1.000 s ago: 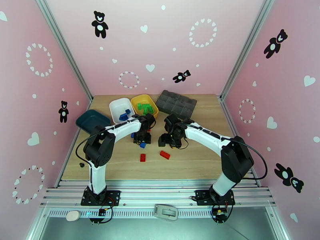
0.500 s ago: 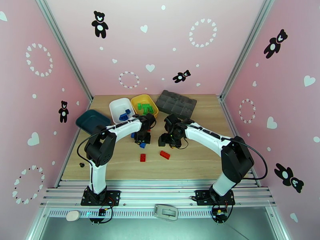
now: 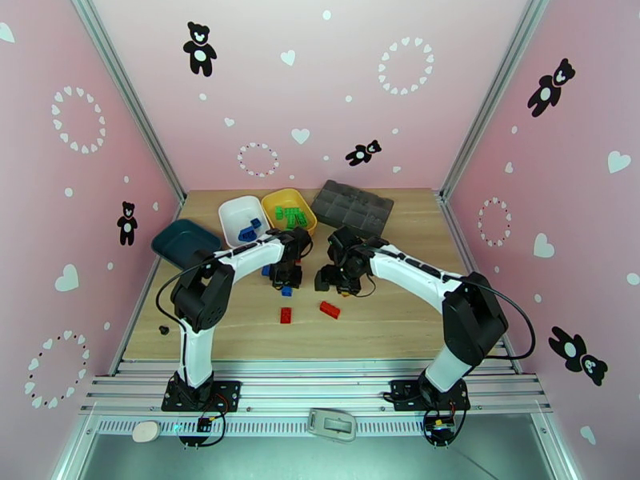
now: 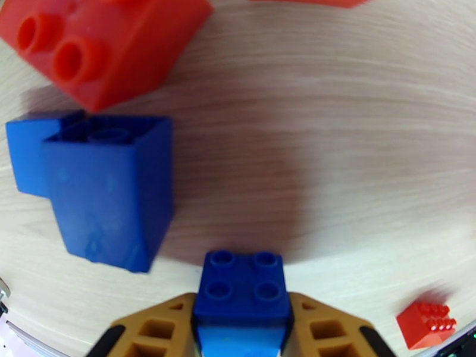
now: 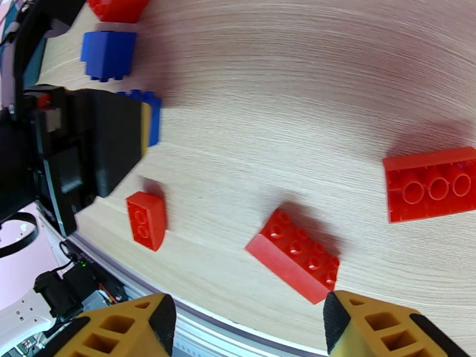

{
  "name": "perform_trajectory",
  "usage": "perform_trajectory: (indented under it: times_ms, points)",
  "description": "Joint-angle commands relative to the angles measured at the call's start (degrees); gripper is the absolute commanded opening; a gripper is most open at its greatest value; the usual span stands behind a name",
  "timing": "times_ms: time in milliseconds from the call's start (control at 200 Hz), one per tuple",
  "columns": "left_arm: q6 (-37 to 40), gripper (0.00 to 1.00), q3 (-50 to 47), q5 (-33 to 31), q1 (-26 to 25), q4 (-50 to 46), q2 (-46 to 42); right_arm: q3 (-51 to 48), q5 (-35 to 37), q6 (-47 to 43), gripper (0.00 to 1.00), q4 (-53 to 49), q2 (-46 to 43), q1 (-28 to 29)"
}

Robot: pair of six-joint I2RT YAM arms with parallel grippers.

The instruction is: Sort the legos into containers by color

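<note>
My left gripper is shut on a small blue lego, held just above the wood. A larger blue lego lies tipped on its side to its left, with a red lego beyond it. From above, the left gripper hangs near a loose blue lego. My right gripper is open above a red lego, with another red lego to its right. From above, the right gripper is beside the left one. The white tray holds blue legos, the yellow tray green ones, and the teal tray sits far left.
A dark grey compartmented organizer lies at the back right. Two red legos rest on the table in front of the grippers. The two grippers are close together. A small dark object lies near the front left edge.
The right gripper has edged slightly left and back. The left gripper has barely moved and still holds the blue lego.
</note>
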Motion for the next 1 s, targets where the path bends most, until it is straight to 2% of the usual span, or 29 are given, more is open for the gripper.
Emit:
perform_trajectory:
  times_ms: [0,150,335,480,606,741,996]
  points:
    - [-0.6,0.33,1.8,5.3,2.0,0.9,-5.0,3.7,-2.5,1.3,0.69,1.5,0.8,0.2]
    - [-1.6,0.33,3.6,10.1,6.0,1.6,-7.8,8.7,-2.9,4.2,0.71,1.3,3.4,0.3]
    - [-3.9,0.33,5.2,16.0,13.5,3.4,-10.1,17.4,-0.2,6.3,0.73,-2.6,7.2,0.8]
    - [-5.9,0.33,7.2,19.5,20.5,4.7,-9.8,20.1,1.6,5.0,0.72,2.1,8.2,2.9]
    - [-7.2,0.34,11.2,19.8,25.7,4.2,-7.7,24.6,2.2,3.7,0.72,2.9,10.7,4.6]
    - [-8.0,0.34,17.7,18.0,29.7,2.6,-3.1,35.0,-2.4,1.2,0.69,-5.6,18.3,4.8]
    - [-8.8,0.35,36.4,15.5,33.5,-3.5,10.3,35.9,-3.4,3.1,0.68,-2.4,20.0,5.4]
